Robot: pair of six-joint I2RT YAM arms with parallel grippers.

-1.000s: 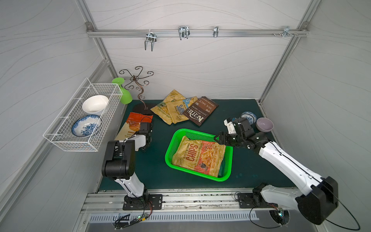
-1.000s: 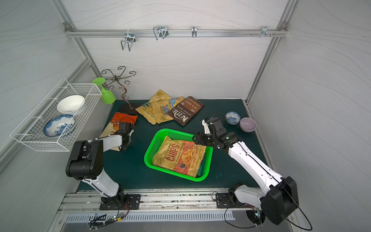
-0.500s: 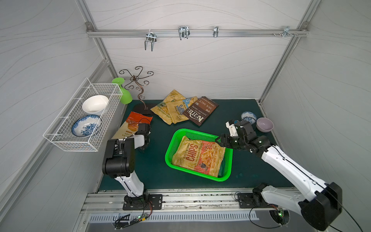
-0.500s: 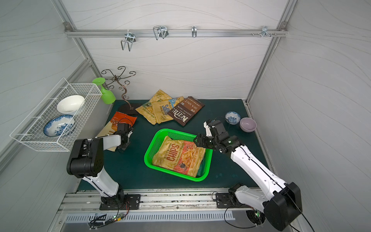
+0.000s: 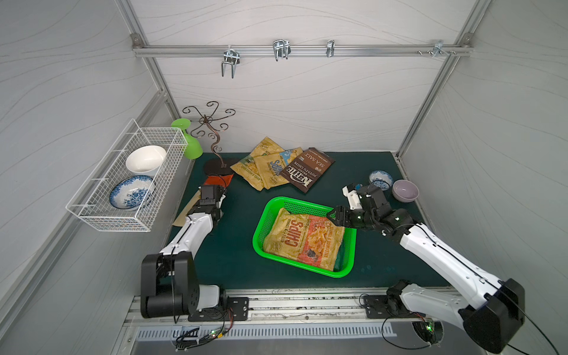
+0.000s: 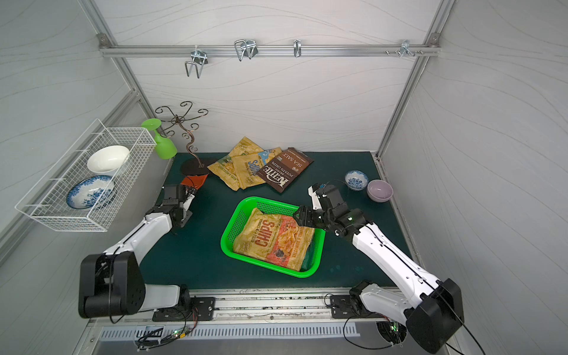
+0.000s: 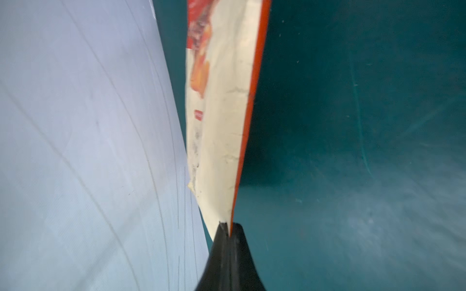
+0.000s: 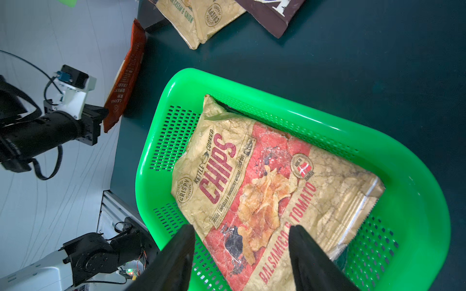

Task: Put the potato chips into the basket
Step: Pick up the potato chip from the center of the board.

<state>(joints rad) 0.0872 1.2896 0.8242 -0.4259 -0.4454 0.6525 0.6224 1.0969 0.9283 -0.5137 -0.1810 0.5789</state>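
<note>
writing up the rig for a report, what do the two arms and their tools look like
Both arms match: the left arm and right arm have white links with black joint housings. Thin black cables run along them. Each wrist carries a white camera mount. The left tool and right tool have tapered black fingers. Green lights glow on the right wrist.

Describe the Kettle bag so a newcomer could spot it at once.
Behind the green basket, near the back wall, lies a fan of bags. The Kettle bag is the end one toward the lilac bowl. It alone is dark brown with white lettering; its neighbours are tan.
</note>
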